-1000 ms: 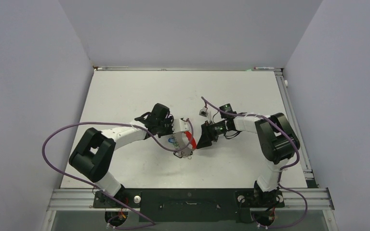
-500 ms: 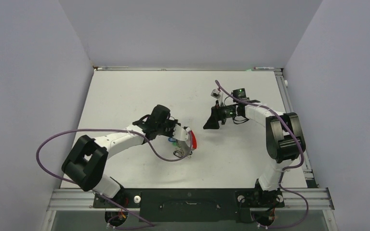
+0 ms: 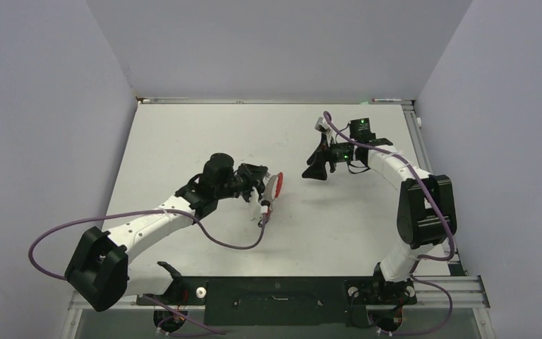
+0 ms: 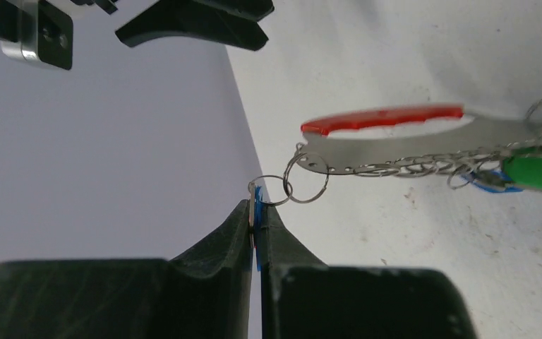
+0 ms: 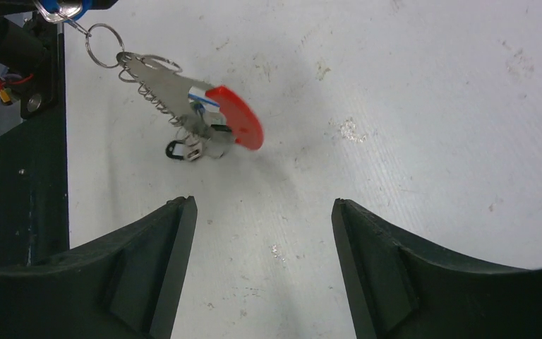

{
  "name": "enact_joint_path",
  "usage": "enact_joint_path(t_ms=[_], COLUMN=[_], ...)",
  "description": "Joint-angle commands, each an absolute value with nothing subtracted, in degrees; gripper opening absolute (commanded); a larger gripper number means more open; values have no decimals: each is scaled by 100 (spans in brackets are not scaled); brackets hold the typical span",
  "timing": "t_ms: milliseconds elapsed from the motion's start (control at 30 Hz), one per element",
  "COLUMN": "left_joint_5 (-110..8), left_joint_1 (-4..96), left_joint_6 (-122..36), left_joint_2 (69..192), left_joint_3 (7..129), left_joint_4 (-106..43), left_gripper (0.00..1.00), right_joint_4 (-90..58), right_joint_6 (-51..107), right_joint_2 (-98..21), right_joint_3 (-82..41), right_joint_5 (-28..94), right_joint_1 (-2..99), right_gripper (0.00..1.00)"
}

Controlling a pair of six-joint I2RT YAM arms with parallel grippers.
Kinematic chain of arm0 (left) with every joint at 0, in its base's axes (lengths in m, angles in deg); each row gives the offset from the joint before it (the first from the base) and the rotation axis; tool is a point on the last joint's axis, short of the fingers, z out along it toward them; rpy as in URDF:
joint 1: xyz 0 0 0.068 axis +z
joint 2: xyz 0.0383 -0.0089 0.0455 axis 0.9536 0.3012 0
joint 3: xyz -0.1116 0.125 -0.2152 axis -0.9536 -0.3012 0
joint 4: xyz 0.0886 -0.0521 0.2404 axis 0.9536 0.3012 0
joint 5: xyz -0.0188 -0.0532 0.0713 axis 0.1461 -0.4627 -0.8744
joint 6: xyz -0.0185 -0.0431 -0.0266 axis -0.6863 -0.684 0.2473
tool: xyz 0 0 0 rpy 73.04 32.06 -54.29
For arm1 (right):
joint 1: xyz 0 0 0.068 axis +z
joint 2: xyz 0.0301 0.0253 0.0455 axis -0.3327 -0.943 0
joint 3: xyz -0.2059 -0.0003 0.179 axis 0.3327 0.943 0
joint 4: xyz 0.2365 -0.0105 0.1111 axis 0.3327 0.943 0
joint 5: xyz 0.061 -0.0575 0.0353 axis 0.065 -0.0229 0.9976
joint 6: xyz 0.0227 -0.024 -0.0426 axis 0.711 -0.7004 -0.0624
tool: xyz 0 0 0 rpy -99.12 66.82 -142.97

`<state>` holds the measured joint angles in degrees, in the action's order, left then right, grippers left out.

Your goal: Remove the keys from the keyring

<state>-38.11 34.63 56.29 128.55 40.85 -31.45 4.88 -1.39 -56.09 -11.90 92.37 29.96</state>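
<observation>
Compared with one second ago, the keyring (image 3: 274, 188) lies a little farther from the arm bases, and the right gripper (image 3: 315, 170), which was then just beside it, is now well apart from it, toward the far right of the table (image 3: 183, 141).

In the wrist views the keyring is a flat loop, one part bright red and the other part silvery. One end of it is joined by two small wire rings (image 4: 291, 188) to a blue tag (image 4: 257, 205). Near its other end a bunch of keys (image 5: 196, 145) is gathered, among them a green tag (image 4: 536, 174) and a black one. Whether the bunch touches the table I cannot tell.

The left gripper (image 4: 255, 220) has its jaws pressed together on the blue tag, so the keyring hangs from it through the rings. It grips only the tag and not the loop itself.

The right gripper's fingers (image 5: 148, 282) are spread wide and carry nothing. They point toward the keyring from a distance, over the bare table.
</observation>
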Motion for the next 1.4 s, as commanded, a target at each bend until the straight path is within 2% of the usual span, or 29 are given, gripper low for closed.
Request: enact_joint_path(t_ms=[0,267,700,1367], left_joint_5=[-2811,-2179,-1316,-516], left_joint_1=[3455,3543,3700,4013], left_joint_6=[6379,6550,7270,7629], left_joint_2=[12421,11983,11421,11436], left_joint_3=[3999,3801,3225,3137], left_joint_4=[-3696,-3890,-4402,-5202], left_gripper=[0,0,0,0], right_joint_4=[828,1797,2442,2672], right_joint_6=[-923,-1780,-2225,-2252], right_joint_2=[-5117,-4809,-4814,-4826], right_joint_3=[-1516,-1794,-2481,-2948], right_joint_5=[9700,9980,10004,9963], right_joint_1=[3043,3247,3590,3717], right_gripper=[72,71,70,70])
